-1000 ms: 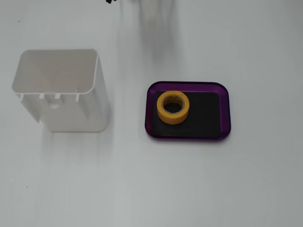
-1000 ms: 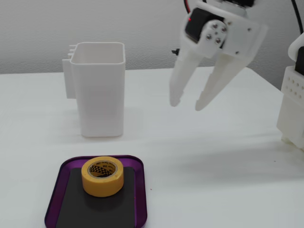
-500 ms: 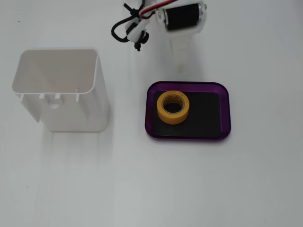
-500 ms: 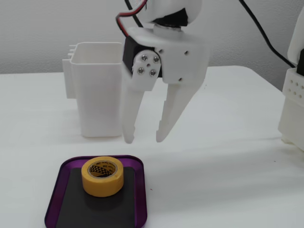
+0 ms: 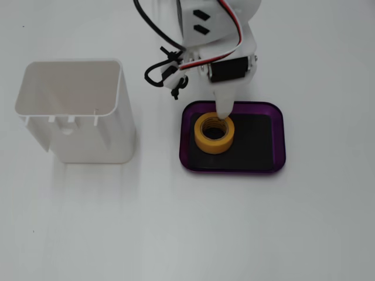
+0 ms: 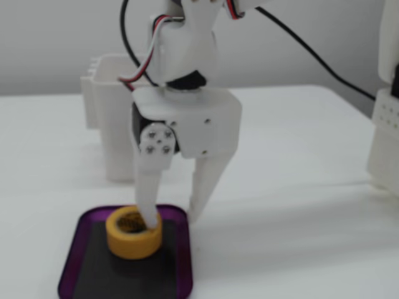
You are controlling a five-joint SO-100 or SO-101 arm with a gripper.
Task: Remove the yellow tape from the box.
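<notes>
The yellow tape (image 5: 203, 139) lies flat in the left half of the purple box (image 5: 280, 140), on its black bottom. My gripper (image 5: 224, 111) reaches down from above. It is open. One finger (image 5: 223, 119) dips into the roll's hole. In the side fixed view the gripper (image 6: 173, 219) straddles the wall of the tape (image 6: 132, 242): the left fingertip (image 6: 151, 221) is inside the ring, and the right fingertip (image 6: 193, 213) hangs outside it by the rim of the box (image 6: 182, 249). The jaws stand apart, and I cannot tell whether they touch the roll.
A tall white plastic container (image 5: 76, 111) stands left of the box in the top fixed view, and behind it in the side fixed view (image 6: 109, 124). Black cables hang by the wrist (image 5: 157, 70). Another white structure (image 6: 386, 143) stands at the right edge.
</notes>
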